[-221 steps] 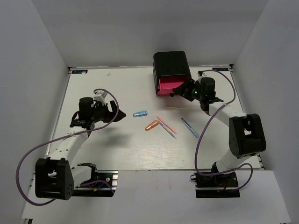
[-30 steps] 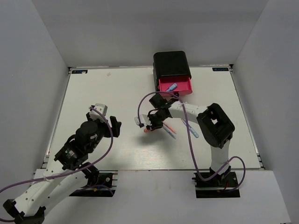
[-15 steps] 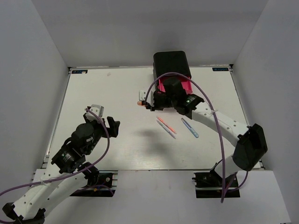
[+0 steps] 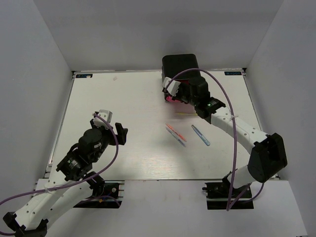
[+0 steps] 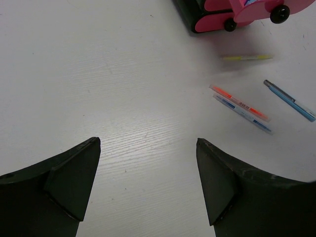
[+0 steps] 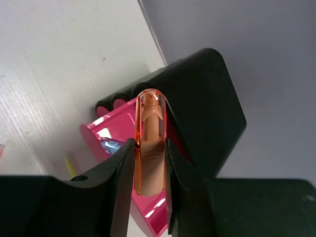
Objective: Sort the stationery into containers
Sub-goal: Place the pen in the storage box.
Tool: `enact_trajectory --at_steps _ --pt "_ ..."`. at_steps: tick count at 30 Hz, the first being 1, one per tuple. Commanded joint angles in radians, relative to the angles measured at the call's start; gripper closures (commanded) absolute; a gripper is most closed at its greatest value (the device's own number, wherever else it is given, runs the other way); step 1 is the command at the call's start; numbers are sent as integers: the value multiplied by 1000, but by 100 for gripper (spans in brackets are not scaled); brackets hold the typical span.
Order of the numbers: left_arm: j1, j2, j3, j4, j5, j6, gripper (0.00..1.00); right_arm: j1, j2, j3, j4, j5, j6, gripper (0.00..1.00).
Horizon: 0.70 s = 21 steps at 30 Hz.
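Note:
My right gripper (image 6: 148, 142) is shut on a short orange capsule (image 6: 150, 113) and holds it above the open top pink drawer (image 6: 101, 131) of the black box (image 6: 207, 98). A blue capsule (image 6: 111, 144) lies in that drawer. In the top view the right gripper (image 4: 174, 94) is at the front of the box (image 4: 181, 66). An orange pen (image 4: 175, 132), a blue pen (image 4: 179, 140) and a light-blue pen (image 4: 200, 135) lie on the table. A thin yellow stick (image 5: 246, 58) lies near the drawers (image 5: 217, 6). My left gripper (image 5: 148, 143) is open and empty above the bare table, at the left in the top view (image 4: 117, 131).
White walls enclose the table on three sides. The black box stands at the table's far edge. The right arm's purple cable (image 4: 224, 94) loops over the table's right side. The drawer knobs (image 5: 279, 13) stick out toward the pens.
My right gripper took the orange capsule off the mid-table, lifted it and carried it back to above the open drawer. The left arm has risen and shifted a little.

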Motion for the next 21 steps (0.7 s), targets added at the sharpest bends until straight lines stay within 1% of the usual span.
enact_trajectory --at_steps 1,5,6,8,9,12,13,16,19,21 --pt "4 -2 11 12 9 -7 12 -30 33 33 78 23 -19 96" --pt "4 -2 11 12 9 -7 12 -73 85 56 49 -13 -17 86" --pt "4 -2 11 12 9 -7 12 -79 93 62 41 -18 -10 79" --pt "4 -2 11 21 9 -7 12 -98 111 68 29 -38 -5 73" --pt "4 -2 11 21 9 -7 12 -105 118 73 18 -43 6 67" --pt "4 -2 11 21 9 2 12 -130 131 87 17 -52 25 57" --pt "4 -2 11 21 9 2 12 -135 128 88 17 -59 36 52" --pt "4 7 11 21 9 2 12 -148 101 97 14 -96 78 52" --pt "4 7 11 21 18 2 12 -173 59 90 -8 -173 133 52" --pt "4 7 11 21 18 2 12 -185 20 74 -11 -246 145 56"
